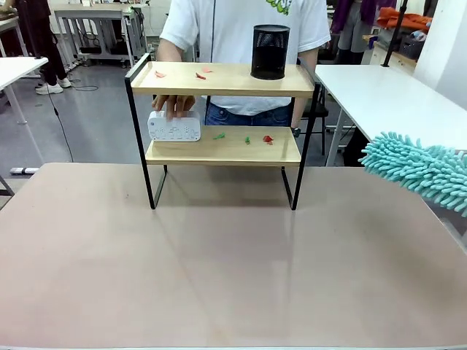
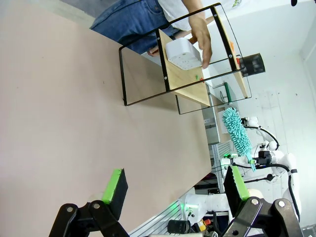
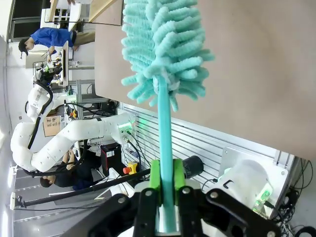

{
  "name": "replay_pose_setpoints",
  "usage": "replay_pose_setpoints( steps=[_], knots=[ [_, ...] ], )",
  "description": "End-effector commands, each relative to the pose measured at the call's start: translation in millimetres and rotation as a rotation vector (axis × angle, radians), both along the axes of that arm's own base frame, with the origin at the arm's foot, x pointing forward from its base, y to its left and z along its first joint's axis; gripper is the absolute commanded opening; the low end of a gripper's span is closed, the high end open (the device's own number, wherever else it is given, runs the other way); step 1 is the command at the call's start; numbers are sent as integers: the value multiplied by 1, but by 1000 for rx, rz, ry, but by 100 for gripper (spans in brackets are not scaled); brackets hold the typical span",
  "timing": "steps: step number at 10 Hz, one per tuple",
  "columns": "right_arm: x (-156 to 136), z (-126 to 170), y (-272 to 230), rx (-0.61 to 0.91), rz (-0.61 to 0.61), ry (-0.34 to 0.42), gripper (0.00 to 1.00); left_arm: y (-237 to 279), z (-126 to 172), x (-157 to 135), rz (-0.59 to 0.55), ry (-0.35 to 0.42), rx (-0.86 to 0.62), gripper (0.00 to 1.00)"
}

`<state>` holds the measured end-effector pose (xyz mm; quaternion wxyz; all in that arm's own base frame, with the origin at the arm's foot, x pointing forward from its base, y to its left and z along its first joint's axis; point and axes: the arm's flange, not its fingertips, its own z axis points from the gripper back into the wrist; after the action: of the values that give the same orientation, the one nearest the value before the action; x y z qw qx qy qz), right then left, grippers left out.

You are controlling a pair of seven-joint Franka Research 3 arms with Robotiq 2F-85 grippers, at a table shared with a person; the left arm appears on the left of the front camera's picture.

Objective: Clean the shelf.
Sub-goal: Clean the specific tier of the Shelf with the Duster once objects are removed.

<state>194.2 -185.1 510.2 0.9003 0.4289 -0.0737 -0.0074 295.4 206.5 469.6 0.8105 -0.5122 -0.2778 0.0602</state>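
1 duster (image 3: pixel 165 44), 1 shelf (image 1: pixel 233 154), 6 scraps (image 1: pixel 268 138)

Shelf (image 1: pixel 226 87) of matt wood and black metal; duster (image 1: pixel 419 171) fluffy cloth.

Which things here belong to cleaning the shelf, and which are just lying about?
For the job: shelf, teal duster in the right gripper, coloured scraps on both boards.
Just about: black mesh cup on top, white box held by a person's hand, open left gripper.
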Motion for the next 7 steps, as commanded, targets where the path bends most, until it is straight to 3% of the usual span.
replay_pose_setpoints(
  steps=[1,7],
  knots=[
    [-3,3,0,3,-1,-3,9,-1,0,2,-3,-36,-11,100],
    [-3,3,0,3,-1,-3,9,-1,0,2,-3,-36,-11,100]
  ],
)
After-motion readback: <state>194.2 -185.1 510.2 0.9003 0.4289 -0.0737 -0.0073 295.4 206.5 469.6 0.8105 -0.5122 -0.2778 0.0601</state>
